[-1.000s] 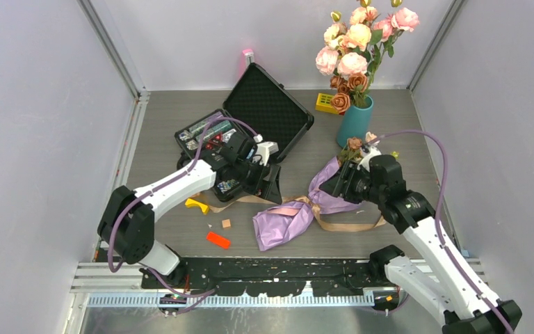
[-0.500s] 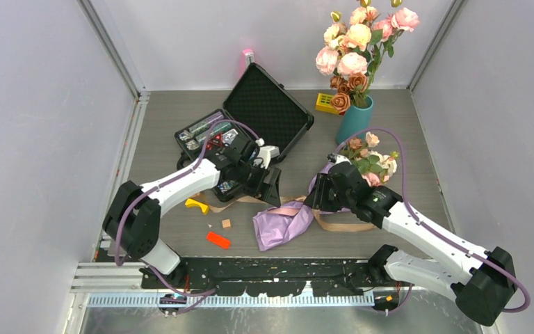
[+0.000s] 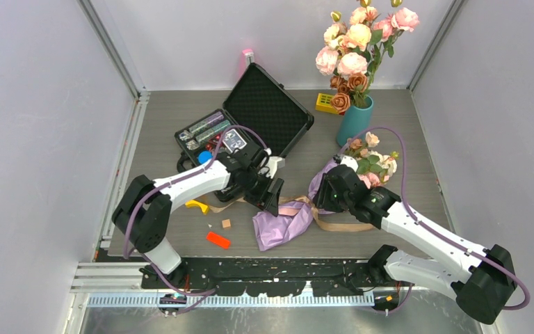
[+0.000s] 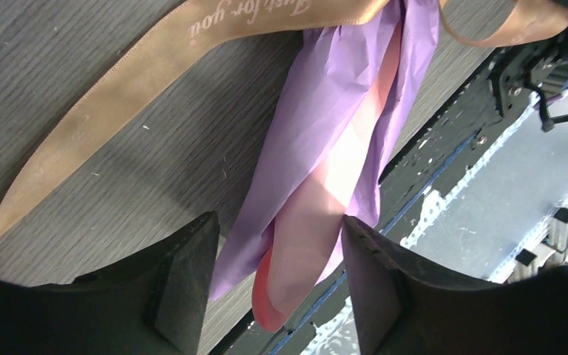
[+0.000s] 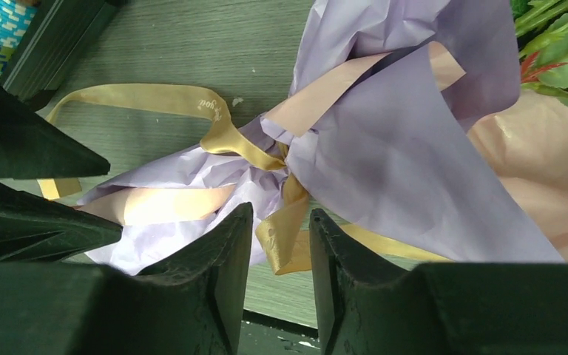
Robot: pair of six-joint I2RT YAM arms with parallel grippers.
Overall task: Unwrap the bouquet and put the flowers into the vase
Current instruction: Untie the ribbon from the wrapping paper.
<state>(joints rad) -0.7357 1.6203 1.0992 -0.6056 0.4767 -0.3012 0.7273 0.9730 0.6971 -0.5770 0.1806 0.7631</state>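
Left gripper (image 4: 277,222): jaws well parted, holding nothing. The near end of the crinkled lilac paper bouquet lined in pink (image 4: 325,133) shows in the gap, beneath the fingers. The tan printed ribbon (image 4: 118,81) trails left over the grey wood-grain table (image 4: 81,192).

Right gripper (image 5: 281,214): jaws narrowly parted over the ribbon knot, not clamped on it; contact cannot be told.

Small pink, peach and white roses (image 3: 372,163) lie at the bouquet's far-right end. The tall teal-blue glossy vase (image 3: 354,122) stands just beyond them.
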